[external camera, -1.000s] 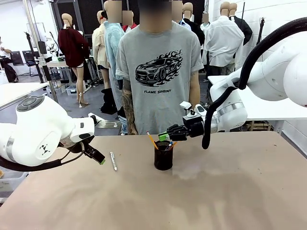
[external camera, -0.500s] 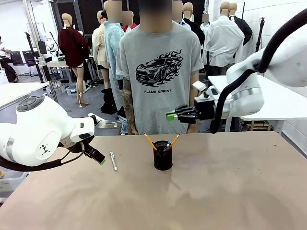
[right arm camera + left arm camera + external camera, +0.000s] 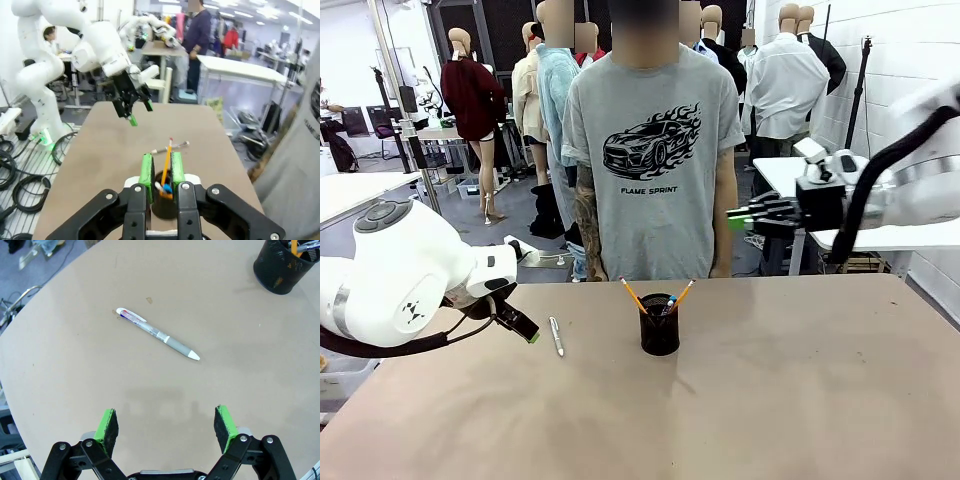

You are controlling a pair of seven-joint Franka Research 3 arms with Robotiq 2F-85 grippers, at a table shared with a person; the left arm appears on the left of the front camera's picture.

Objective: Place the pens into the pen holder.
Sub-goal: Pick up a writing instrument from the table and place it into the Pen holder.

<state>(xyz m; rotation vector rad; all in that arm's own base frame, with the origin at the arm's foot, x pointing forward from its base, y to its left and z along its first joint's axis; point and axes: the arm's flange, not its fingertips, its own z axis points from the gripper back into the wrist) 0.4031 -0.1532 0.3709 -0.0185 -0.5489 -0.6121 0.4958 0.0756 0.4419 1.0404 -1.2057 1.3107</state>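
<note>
The wide-open left end effector (image 3: 166, 416) is hanging short of the pen (image 3: 158, 333), likely light, stiff and slippery; pinching its middle seems best.

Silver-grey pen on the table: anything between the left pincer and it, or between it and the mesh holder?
Nothing visible. The open left pincer faces the silver-grey pen across bare tan tabletop, and the same surface runs on to the black wire-mesh pen holder.
</note>
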